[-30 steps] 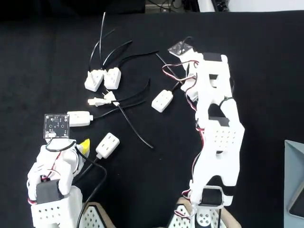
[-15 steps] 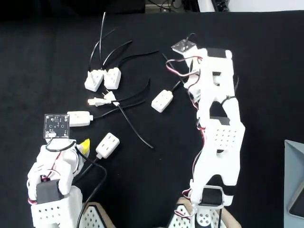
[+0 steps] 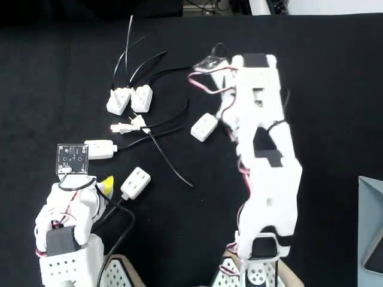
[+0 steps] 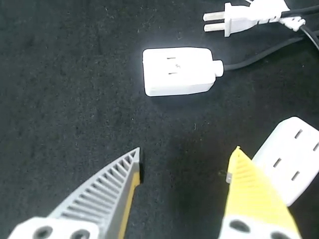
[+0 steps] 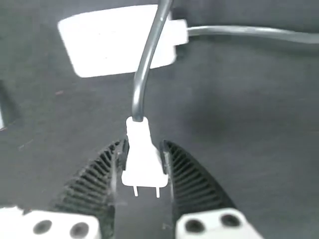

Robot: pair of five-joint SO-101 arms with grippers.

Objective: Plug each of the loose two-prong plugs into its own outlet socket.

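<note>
The right gripper [image 5: 143,148] is pinching a plug [image 5: 143,167] by its body, with the prongs pointing back toward the wrist. The plug's dark cord [image 5: 144,64] runs across a white socket [image 5: 119,42] that lies just beyond it. This is probably the socket beside the right arm [image 3: 266,173] in the high view, though the gripper's own place there is hard to make out. The left gripper [image 4: 187,164] is spread wide above the black table [image 4: 65,74]. Ahead of it lies a second socket [image 4: 179,71], slots up, and a loose plug [image 4: 239,17] lies past that. A third socket [image 4: 294,159] sits just beside the yellow finger [image 4: 246,184]. Farther up the table a socket pair [image 3: 142,98] lies side by side
</note>
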